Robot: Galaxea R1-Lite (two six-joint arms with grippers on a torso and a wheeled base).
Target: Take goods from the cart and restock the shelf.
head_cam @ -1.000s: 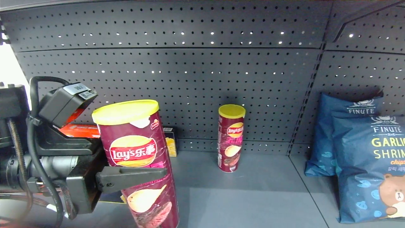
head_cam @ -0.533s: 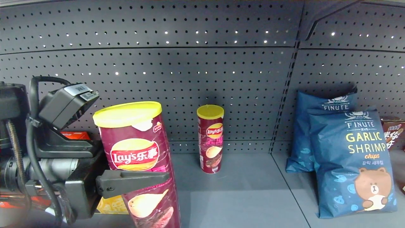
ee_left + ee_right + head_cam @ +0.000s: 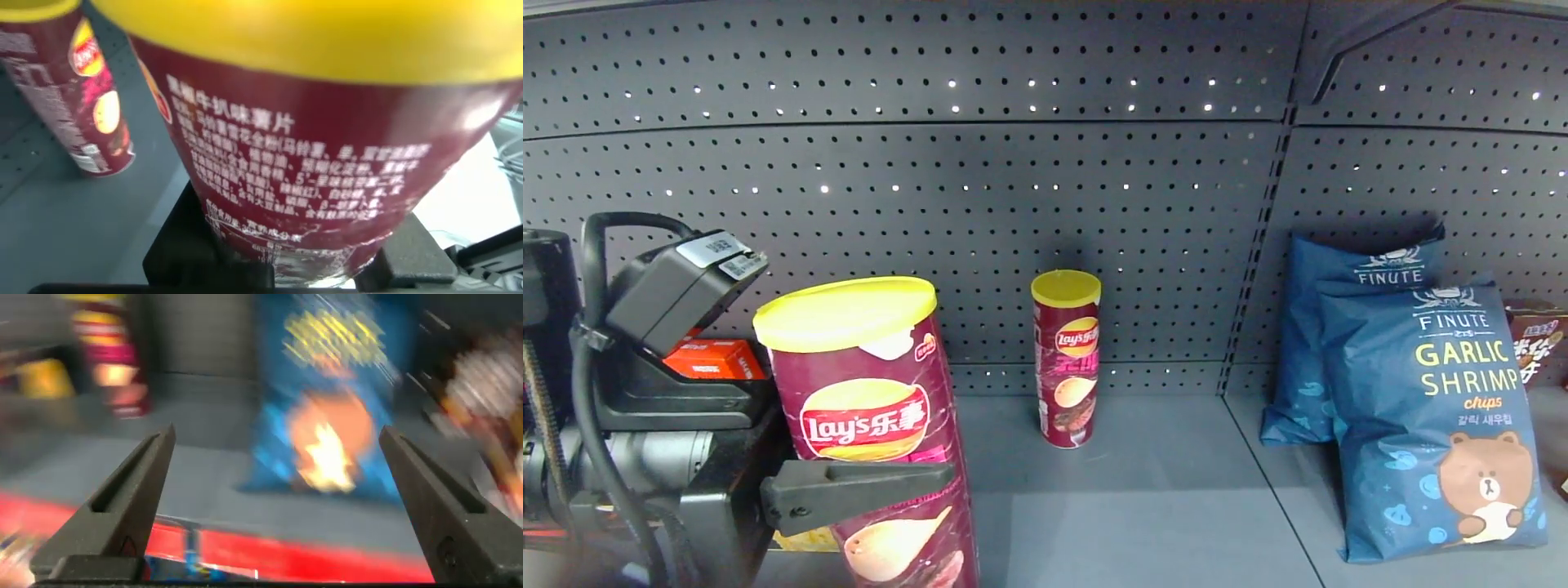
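My left gripper [image 3: 890,483] is shut on a maroon chips can [image 3: 862,400] with a yellow lid, held upright low at the left over the front of the grey shelf board [image 3: 1143,506]. In the left wrist view the held can [image 3: 310,163] is close up between the fingers of my left gripper [image 3: 302,261]. A second, matching can [image 3: 1065,359] stands at the back of the shelf against the pegboard, and shows again as the standing can [image 3: 90,98]. My right gripper [image 3: 276,434] is open and holds nothing; it hangs before the shelf's front edge.
Two blue chip bags [image 3: 1429,416] lean at the right, with a brown bag [image 3: 1539,343] at the edge beyond them. An orange box [image 3: 715,359] and a yellow packet [image 3: 805,541] lie behind my left arm. Bare shelf lies between the standing can and the bags.
The head camera swung right early on, shifting the whole scene left. Since then my left gripper and its can have sunk slightly and drifted a little left.
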